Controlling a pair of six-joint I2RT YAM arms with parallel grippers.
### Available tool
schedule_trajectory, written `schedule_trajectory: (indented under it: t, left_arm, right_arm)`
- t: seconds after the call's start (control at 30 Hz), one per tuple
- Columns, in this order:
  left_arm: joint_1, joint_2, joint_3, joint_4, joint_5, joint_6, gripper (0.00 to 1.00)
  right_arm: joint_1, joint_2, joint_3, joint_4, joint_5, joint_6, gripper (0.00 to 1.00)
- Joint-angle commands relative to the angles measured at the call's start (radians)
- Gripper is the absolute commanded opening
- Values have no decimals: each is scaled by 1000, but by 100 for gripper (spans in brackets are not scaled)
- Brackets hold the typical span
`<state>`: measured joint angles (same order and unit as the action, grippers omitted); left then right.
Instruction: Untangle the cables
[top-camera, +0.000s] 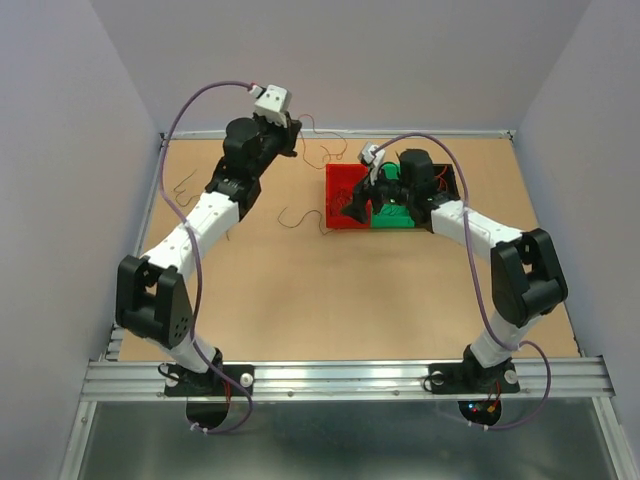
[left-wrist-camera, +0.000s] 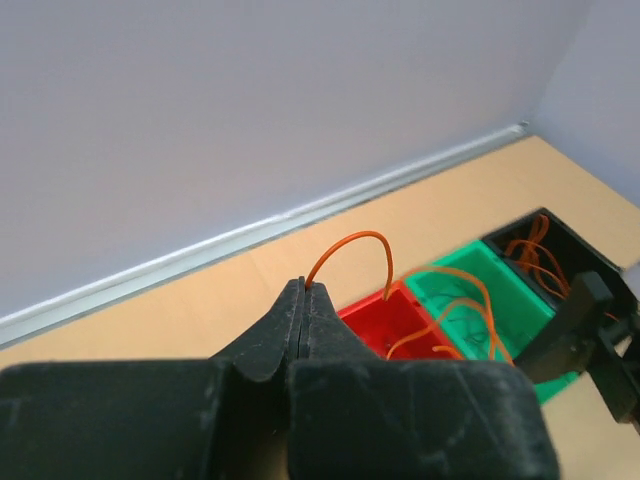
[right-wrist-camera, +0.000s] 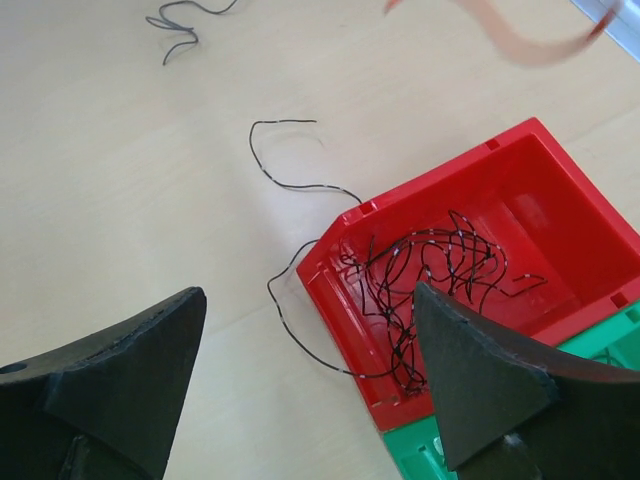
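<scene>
My left gripper (left-wrist-camera: 303, 288) is shut on a thin red-orange wire (left-wrist-camera: 350, 236), which arcs up from the fingertips and drops towards the red bin (left-wrist-camera: 372, 310). In the top view the left gripper (top-camera: 292, 133) is raised near the back wall. My right gripper (right-wrist-camera: 305, 350) is open and empty, hovering over the near corner of the red bin (right-wrist-camera: 335, 265); it also shows in the top view (top-camera: 357, 203). A tangle of black wires (right-wrist-camera: 430, 265) lies in the red bin, and one black wire (right-wrist-camera: 300, 335) hangs over its rim onto the table.
A green bin (left-wrist-camera: 500, 265) and a black bin (left-wrist-camera: 555, 228) holding orange wires stand beside the red one, in a row (top-camera: 395, 215). Loose black wires lie on the table (right-wrist-camera: 285, 150), (right-wrist-camera: 175, 25), (top-camera: 293, 218), (top-camera: 185, 185). Walls enclose the table.
</scene>
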<state>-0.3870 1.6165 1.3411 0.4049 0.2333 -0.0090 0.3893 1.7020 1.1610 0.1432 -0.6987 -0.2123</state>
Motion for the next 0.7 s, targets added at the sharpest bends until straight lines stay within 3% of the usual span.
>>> schedule_trajectory:
  t: [0.0,0.1,0.3,0.47,0.67]
  left_arm:
    - [16,-179,-78,50,-305,90,0]
    - [56,-239,-154,5,-402,130,0]
    - [229,-297,-204,-179,-310,222,0]
    - [257,-323,-269,-293,-371,374,0]
    - [266,-394,-393,-272,-445,360,0]
  right_arm:
    - [62,5,12,-14,50,-91,88]
    - [97,31,49,-72,105,-130,85]
    - [169,56,81,-140,209,-210,84]
    - [206,113,157,-191,261,-208,85]
    - [330,197,239,-224,457,-272,94]
